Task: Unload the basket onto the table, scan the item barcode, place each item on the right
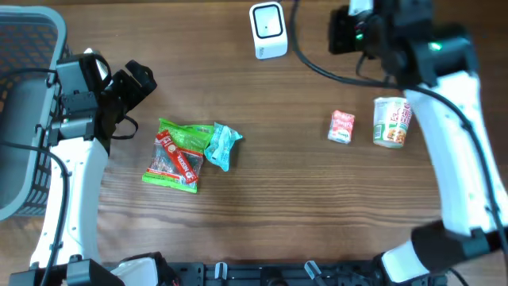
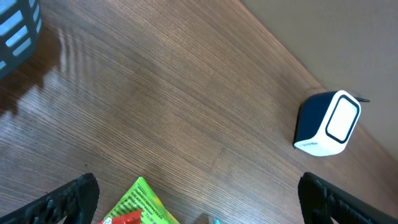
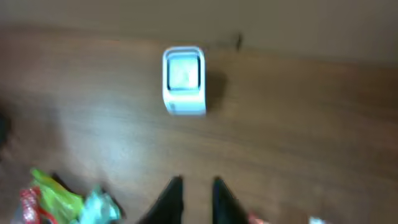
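Two black fingers [image 3: 174, 202] of our right gripper [image 3: 196, 193] stand slightly parted, empty, the white boxy barcode scanner [image 3: 184, 79] well ahead; we hold the left gripper [image 2: 196, 190] spread wide, empty, angled toward that scanner.

The left gripper [image 2: 196, 186] has its jaws spread wide, one dark finger [image 2: 69, 200] at 8 o'clock, the other at 4 o'clock. A green packet [image 2: 138, 205] pokes in at 7 o'clock. On the wooden table [image 2: 174, 106], a white scanner [image 2: 328, 123] sits at 3 o'clock. A basket [image 2: 17, 28] corner shows at 10 o'clock.
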`<state>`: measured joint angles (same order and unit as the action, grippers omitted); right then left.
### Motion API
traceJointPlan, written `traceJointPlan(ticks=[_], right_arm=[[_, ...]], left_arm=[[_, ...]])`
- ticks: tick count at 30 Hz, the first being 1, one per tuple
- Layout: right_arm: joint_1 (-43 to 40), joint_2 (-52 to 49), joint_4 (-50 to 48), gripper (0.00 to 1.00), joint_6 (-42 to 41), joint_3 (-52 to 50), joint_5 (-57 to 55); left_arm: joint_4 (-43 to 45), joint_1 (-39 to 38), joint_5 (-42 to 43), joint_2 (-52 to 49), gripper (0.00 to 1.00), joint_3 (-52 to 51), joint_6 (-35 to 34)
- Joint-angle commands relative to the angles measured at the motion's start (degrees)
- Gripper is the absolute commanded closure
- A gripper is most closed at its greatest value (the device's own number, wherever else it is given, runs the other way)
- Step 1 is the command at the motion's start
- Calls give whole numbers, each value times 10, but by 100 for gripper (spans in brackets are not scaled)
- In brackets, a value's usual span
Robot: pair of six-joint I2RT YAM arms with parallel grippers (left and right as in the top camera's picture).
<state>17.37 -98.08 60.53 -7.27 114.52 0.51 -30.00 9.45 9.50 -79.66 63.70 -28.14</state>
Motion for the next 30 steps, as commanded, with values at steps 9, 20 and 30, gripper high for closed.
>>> traceJointPlan(ticks=[9,20,30], right_arm=[[-139,-128,135,63,-63,-190,71],[-175,-128,-110,63,-79,-417,122],[-179,-58,-236,96,-10,-467,293]], left_arm=[[1,2,3,3,0,1,3],[1,2,3,3,0,1,3],[1,2,3,3,0,1,3]])
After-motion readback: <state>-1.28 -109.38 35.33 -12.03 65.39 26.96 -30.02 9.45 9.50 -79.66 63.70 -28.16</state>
